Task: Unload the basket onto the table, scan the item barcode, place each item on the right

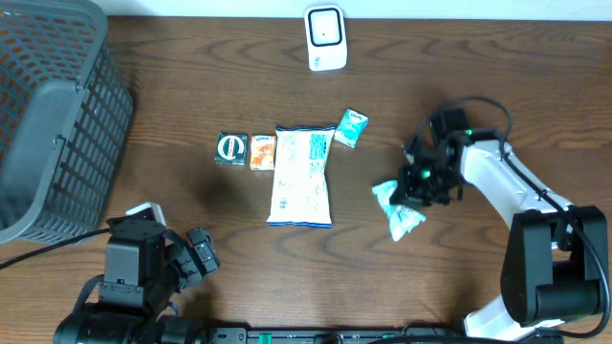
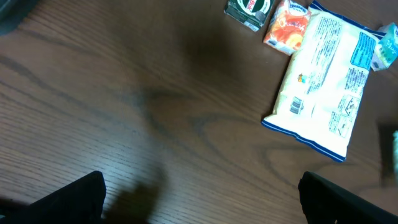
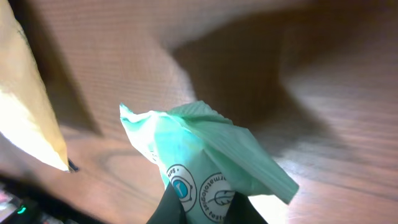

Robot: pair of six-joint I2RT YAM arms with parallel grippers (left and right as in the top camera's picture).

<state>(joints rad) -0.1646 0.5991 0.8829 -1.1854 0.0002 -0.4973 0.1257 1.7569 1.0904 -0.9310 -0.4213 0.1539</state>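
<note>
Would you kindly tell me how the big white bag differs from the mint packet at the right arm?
The white bag lies flat, untouched; the mint packet is crumpled, pinched in the shut right pincer. The white bag is far larger than the mint packet. Both are printed soft packs.

This looks like a shop checkout mocked up on a robot test bench. A dark wood-grain table (image 1: 191, 86) carries a grey plastic shopping basket (image 1: 57, 124) at one end and a small white scanner (image 1: 325, 38) standing at the far edge. Packaged goods lie near the middle: a big white snack bag (image 1: 301, 177), an orange packet (image 1: 263, 151), a dark green box (image 1: 231, 148), a blue packet (image 1: 351, 127) and a mint-green packet (image 1: 402, 220). A left arm (image 1: 134, 268) and a right arm (image 1: 521, 186) stand at the near edge.
</note>
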